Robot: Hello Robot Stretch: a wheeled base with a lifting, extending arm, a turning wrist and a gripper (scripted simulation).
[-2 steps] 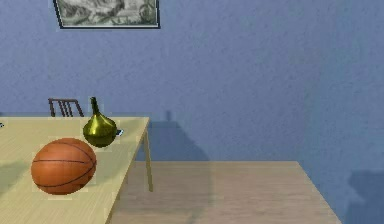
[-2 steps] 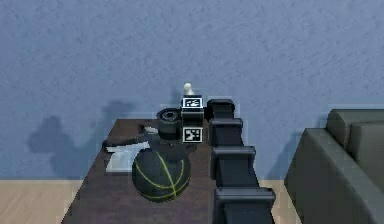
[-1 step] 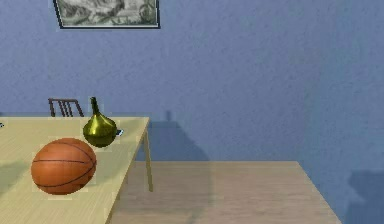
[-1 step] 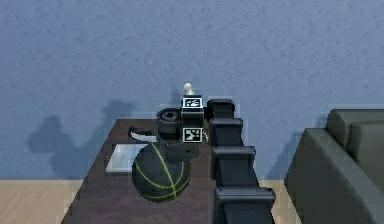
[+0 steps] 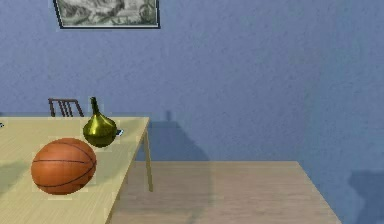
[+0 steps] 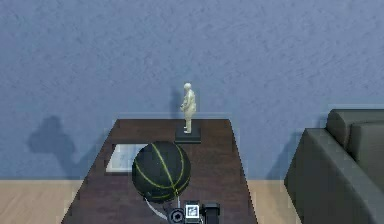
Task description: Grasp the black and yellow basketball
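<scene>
Noted: black and yellow basketball sits on the dark table, at 12 o'clock from my gripper. Cannot tell whether the gripper holds anything. Judgement: approach looks done; grasp unconfirmed.

2 balls, 2 tbls, 1 vase, 1 statue

Forward view: pale wooden table before a blue wall.
On the table stood an orange basketball near the front edge and, behind it near the far corner, an olive-green narrow-necked vase. A dark chair back rose beyond the tabletop. A framed picture hung at the top, and light wood floor lay to the right.
</scene>
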